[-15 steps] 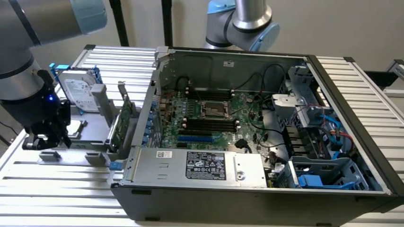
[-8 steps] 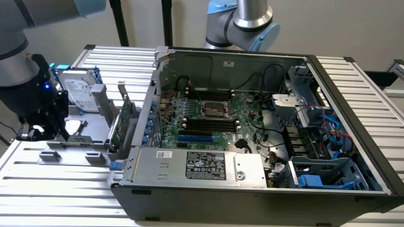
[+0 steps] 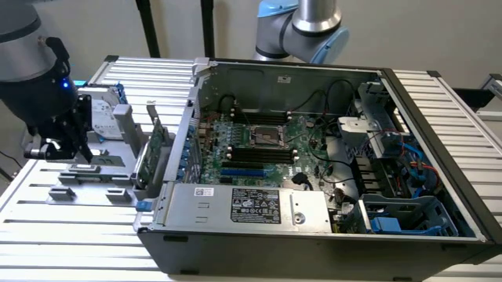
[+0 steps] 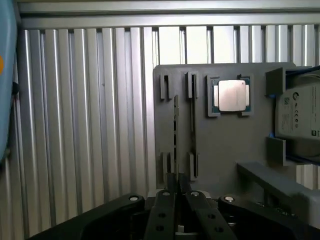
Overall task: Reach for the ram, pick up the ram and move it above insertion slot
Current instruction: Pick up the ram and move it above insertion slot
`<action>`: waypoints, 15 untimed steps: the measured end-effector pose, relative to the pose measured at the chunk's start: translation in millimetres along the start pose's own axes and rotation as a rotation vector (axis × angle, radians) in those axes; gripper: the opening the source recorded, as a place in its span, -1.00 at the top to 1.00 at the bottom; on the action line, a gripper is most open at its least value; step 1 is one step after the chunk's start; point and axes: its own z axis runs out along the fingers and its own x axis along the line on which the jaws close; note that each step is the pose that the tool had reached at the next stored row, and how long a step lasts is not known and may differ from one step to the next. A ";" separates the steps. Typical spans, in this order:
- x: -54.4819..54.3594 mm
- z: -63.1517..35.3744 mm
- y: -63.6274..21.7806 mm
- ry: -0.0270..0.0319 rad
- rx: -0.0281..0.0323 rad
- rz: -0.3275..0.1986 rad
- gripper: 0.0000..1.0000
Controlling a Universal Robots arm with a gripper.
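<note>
Ribbed aluminium slats form the table (image 3: 70, 247), and on it an open computer case (image 3: 314, 249) is laid on its side so that the motherboard faces upward and the dark insertion slots (image 3: 263, 154) can be reached from above. At the exterior view's left of the case, a grey holder (image 4: 225, 145) is set out as a parts rack. A square processor (image 4: 231, 95) is cradled flat in one recess, a hard drive (image 4: 300, 112) is clamped at one side, and a green expansion card (image 3: 157, 147) is stood upright close to the case wall. Narrow grooves in the holder keep thin boards standing on edge, presumably so that they can be taken from above by a slim pinch. One such stick (image 4: 192, 125) is seated across a pair of grooves. Just beside it lies the ram (image 4: 176, 135), seen edge-on as a thin line that runs straight into the narrow gap of the gripper (image 4: 177, 184). The black fingers (image 4: 162, 210) are drawn close together, and the ram is judged to be pinched between them, though the contact itself is hidden. In the exterior view the gripper (image 3: 69, 150) is held low over the holder, well apart from the insertion slots, which lie further to that view's right inside the case.
</note>
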 end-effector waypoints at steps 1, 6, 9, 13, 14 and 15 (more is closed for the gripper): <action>-0.4 -4.6 -4.0 -0.0001 -0.0002 0.000 0.73; -2.1 -27.8 -24.3 -0.0001 -0.0016 0.000 0.73; -3.4 -42.1 -36.5 0.0000 -0.0022 0.000 0.73; -5.9 -60.7 -51.3 0.0001 -0.0024 0.000 0.73; -6.6 -65.1 -54.9 0.0000 -0.0023 0.000 0.73; -7.3 -69.4 -58.3 -0.0001 -0.0022 0.000 0.73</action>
